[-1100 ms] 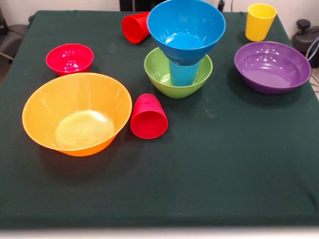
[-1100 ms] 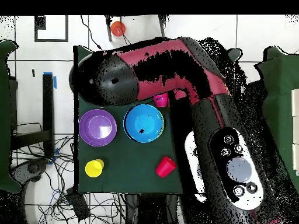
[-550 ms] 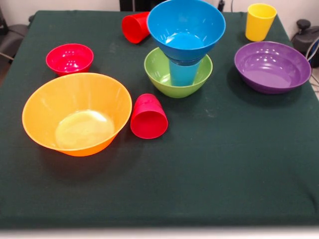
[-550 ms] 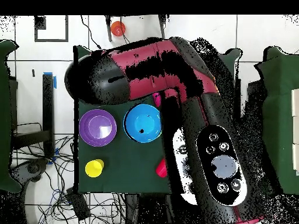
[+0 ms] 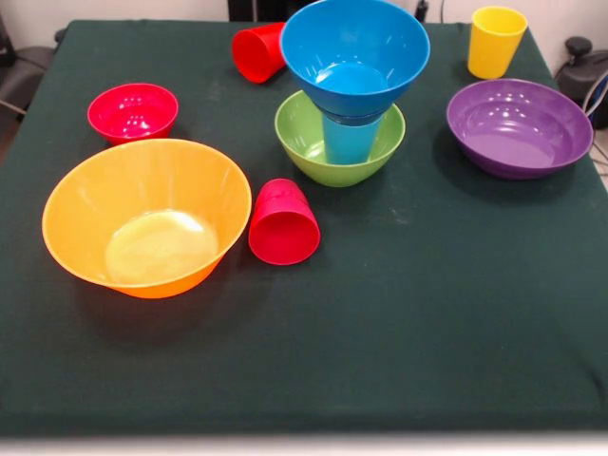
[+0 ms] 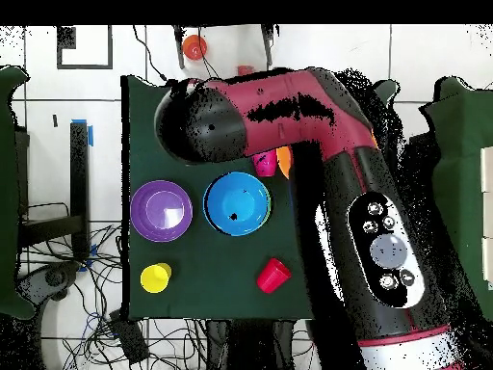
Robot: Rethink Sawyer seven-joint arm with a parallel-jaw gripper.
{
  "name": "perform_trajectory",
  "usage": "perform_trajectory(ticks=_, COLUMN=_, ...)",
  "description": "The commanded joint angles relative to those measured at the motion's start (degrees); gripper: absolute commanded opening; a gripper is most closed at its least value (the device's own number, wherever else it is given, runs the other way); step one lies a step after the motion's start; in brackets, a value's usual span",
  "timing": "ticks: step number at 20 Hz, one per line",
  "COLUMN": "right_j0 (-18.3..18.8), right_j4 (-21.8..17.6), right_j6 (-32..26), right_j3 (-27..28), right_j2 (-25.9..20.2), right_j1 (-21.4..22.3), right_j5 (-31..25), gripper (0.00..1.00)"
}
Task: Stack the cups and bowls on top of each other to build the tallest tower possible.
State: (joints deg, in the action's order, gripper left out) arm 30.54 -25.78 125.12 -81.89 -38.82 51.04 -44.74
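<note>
Standing at three pieces, the tower (image 5: pixel 347 95) is a medium green glossy plastic bowl (image 5: pixel 304 142) holding an upright light blue tapered plastic cup (image 5: pixel 348 141), with a medium blue glossy bowl (image 5: pixel 353 47) seated on that cup's rim, toward the far middle of the dark green cloth-covered table (image 5: pixel 446 313). Loose pieces surround it: a huge orange-yellow plastic bowl (image 5: pixel 145 217) with a red plastic cup on its side (image 5: pixel 282 223) just beside it, a small red bowl (image 5: pixel 132 110), a second red cup tipped over (image 5: pixel 258 51) behind the stack, a wide purple bowl (image 5: pixel 519 126) and an upright yellow plastic cup (image 5: pixel 496 41). The claw shows in neither view, so whether it is open or closed cannot be told; overhead, only the red and black arm (image 6: pixel 318 106) crosses the table near the blue bowl. The step in hand looks like choosing another piece; the next move probably calls for reaching a cup and setting it gently in the blue bowl.
</note>
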Motion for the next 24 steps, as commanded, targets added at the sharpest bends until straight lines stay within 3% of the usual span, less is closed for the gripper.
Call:
perform_trajectory(ticks=1, right_j0=1.7, right_j4=0.0, right_j6=-3.3, right_j3=-0.9, right_j2=1.6, right_j1=-4.7, right_j5=2.0, gripper=1.00)
perform_trajectory(ticks=14, right_j0=-1.4, right_j4=-5.2, right_j6=-0.3, right_j3=1.2, right_j2=5.4, right_j1=-9.3, right_j5=5.4, gripper=1.00)
perform_trajectory(ticks=21, right_j0=-3.1, right_j4=-5.8, right_j6=0.3, right_j3=2.8, right_j2=7.2, right_j1=-10.4, right_j5=5.9, gripper=1.00)
perform_trajectory(ticks=24, right_j0=-3.8, right_j4=-4.3, right_j6=0.7, right_j3=1.8, right_j2=7.5, right_j1=-8.6, right_j5=5.2, gripper=1.00)
